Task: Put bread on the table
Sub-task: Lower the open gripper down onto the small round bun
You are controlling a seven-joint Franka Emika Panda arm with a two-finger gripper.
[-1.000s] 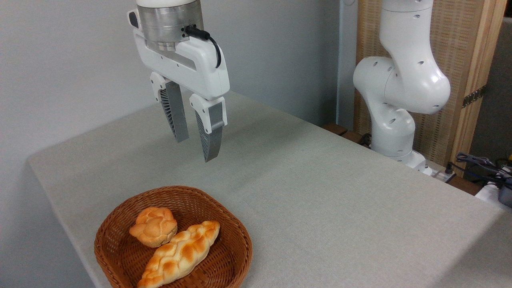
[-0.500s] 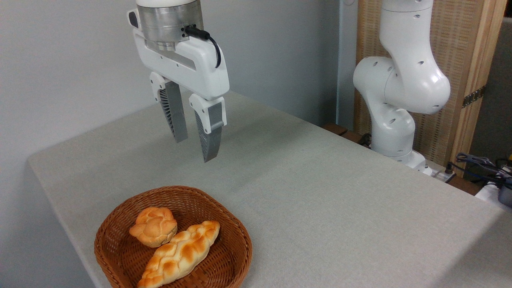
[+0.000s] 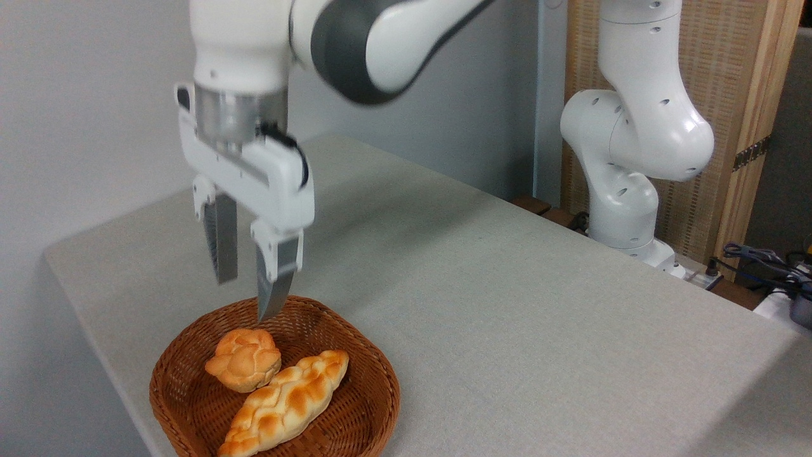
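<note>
From my remote station, nearest the lens I see the brown wicker basket [image 3: 275, 381] at the near left corner of the table [image 3: 507, 304], holding two pieces: a long braided loaf [image 3: 285, 403] lying diagonally, and the bread [image 3: 243, 359], a small round knotted bun, touching the loaf's upper left side. The bun rests inside the basket, not on the cloth. Just above the basket's far rim hangs the gripper [image 3: 246, 297], pointing straight down, its two grey fingers [image 3: 275, 285] parted with clear space between them and nothing in their hold; the nearer fingertip shows in front of the rim, above and slightly right of the bun, not touching it. Behind, the grey-beige cloth runs to the wall, and at far right the arm's white base [image 3: 625, 190] stands before a wooden slatted panel [image 3: 729, 95], beside dark cables [image 3: 761, 260].
</note>
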